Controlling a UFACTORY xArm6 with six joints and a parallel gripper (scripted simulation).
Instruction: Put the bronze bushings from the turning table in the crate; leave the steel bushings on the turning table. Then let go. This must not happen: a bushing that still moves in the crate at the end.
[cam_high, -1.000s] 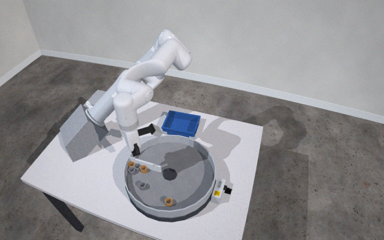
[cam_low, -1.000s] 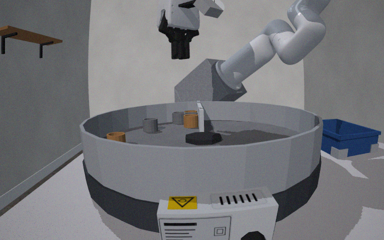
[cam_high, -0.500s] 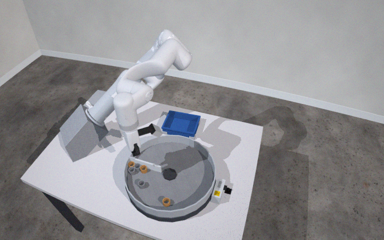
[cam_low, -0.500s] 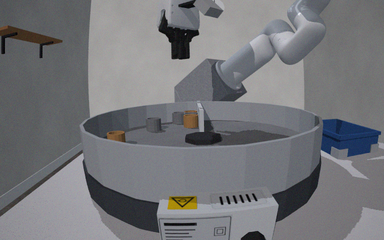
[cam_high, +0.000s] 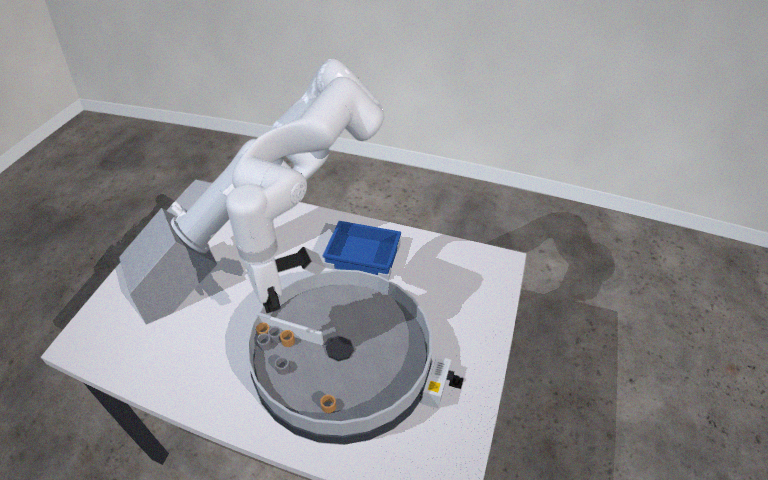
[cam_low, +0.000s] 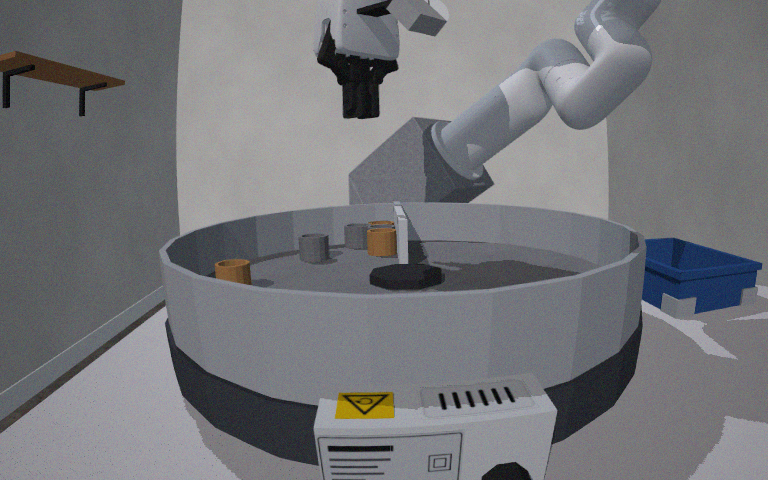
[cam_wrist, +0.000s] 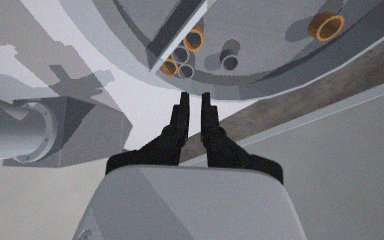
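Here, three bronze rings (cam_high: 287, 338) (cam_low: 381, 242) (cam_wrist: 193, 39) and three steel rings (cam_high: 282, 363) (cam_low: 313, 248) (cam_wrist: 230, 62) are seen on the table (cam_high: 362, 390) (cam_low: 509, 257) (cam_wrist: 270, 30), inside its raised wall. Two bronze and two steel are bunched beside the white bar (cam_high: 294, 326) (cam_low: 401, 234) (cam_wrist: 180, 37); probably they are gathered there by the bar as the disc turns. One steel and one bronze are set apart. The gripper (cam_high: 271, 308) (cam_low: 360, 117) (cam_wrist: 195, 103) is held above the wall near the bunch, perhaps so that a ring can be awaited. Its jaws are narrow, a slim gap between them, and nothing is held. No ring is seen in the blue crate (cam_high: 362, 246) (cam_low: 702, 283), though its floor is partly hidden in the exterior view; in the wrist view the crate is missing. In the exterior view, the rearmost bunched rings are mostly covered by the front bronze one, and the lone bronze is cut off below by the rim.
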